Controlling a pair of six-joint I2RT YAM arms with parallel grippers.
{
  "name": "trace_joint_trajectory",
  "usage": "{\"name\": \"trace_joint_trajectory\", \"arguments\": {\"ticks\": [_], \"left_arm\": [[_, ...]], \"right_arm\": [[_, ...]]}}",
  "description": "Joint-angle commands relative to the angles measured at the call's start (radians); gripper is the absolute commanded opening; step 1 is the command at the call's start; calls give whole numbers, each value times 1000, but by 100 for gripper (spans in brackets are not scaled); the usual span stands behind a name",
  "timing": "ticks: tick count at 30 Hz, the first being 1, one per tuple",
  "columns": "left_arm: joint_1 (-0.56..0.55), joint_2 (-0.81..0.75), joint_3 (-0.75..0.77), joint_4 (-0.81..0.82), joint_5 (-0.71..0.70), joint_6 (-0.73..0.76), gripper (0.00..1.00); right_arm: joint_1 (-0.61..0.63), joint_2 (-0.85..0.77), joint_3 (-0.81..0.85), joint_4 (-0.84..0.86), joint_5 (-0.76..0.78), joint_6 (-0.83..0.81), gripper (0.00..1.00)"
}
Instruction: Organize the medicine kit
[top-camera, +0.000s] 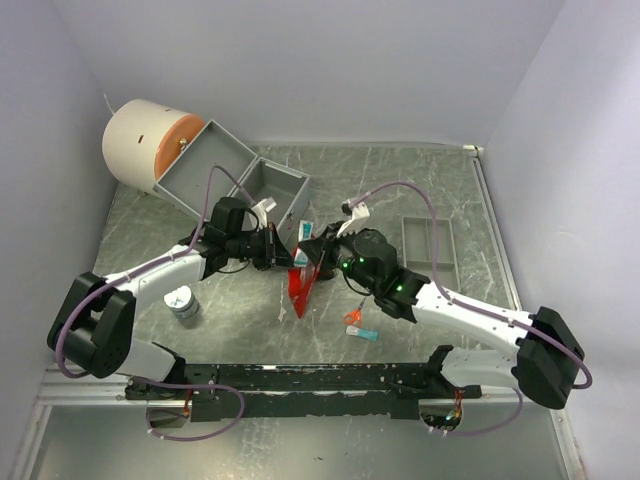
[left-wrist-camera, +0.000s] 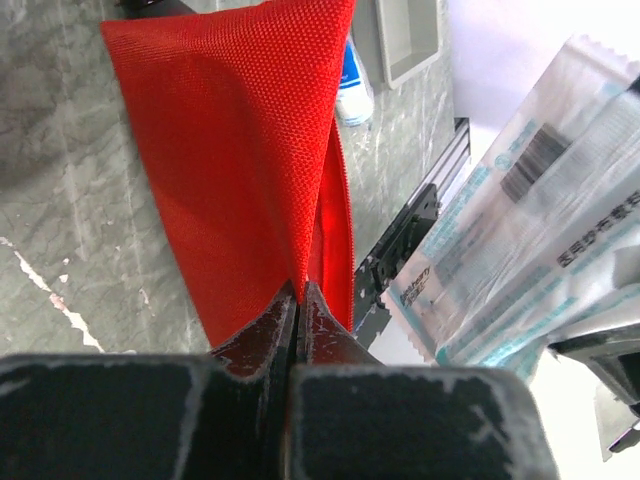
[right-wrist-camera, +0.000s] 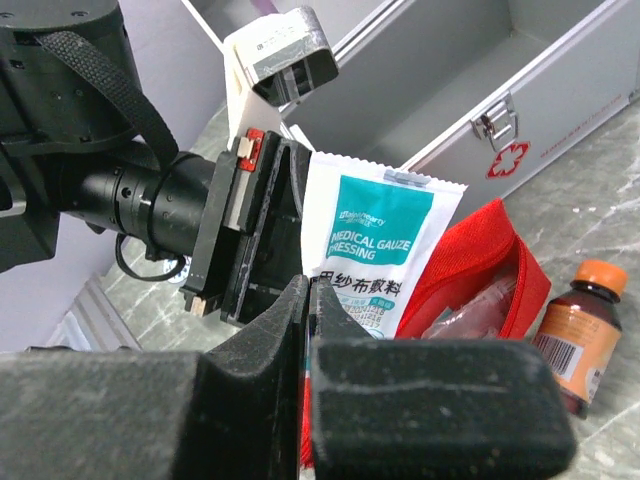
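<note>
– Tin (top-camera: 182, 302) and loose sachets (top-camera: 360, 325) up front: in the way?
– Nope, well clear. Mid-table: pinching the pouch (left-wrist-camera: 230, 150) by its edge, left gripper (left-wrist-camera: 298, 300) jaws squeezed on fabric; clamping a gauze sachet (right-wrist-camera: 385, 240) in the right gripper (right-wrist-camera: 308, 290), right at the opening. Probably mid-stuffing. Next: slide gauze in, then release.
– Further back?
– Open case (top-camera: 200, 160), bottle (right-wrist-camera: 572, 335) near pouch, tray (top-camera: 408, 240) off right, drum (top-camera: 135, 145) far left. Tight between wrists.

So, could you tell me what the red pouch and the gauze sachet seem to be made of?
Red pouch: woven fabric, probably nylon, matte; the coarse weave shows. Gauze sachet: smooth printed plastic or coated-paper film, judging by its crimped top seal.
</note>
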Motion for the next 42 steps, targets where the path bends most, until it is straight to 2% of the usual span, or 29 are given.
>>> {"name": "trace_joint_trajectory", "arguments": {"ticks": [1,7,17,31,42], "left_arm": [[5,-15,20,-26,8,73,7],[4,19,27,-81,-5,120,7],[5,64,36,-61,-20,101,7],[6,63,83,-146,-74,136,7],[5,63,78,-135,-78,128,7]], "right_arm": [[-13,29,-37,181,-17,-39,0],[-17,87,-96,258,-21,-28,0],[-17,96,-123,190,33,13,0],[-17,82,-163,173,41,46,0],[-13,112,-186,154,-22,159,0]]}}
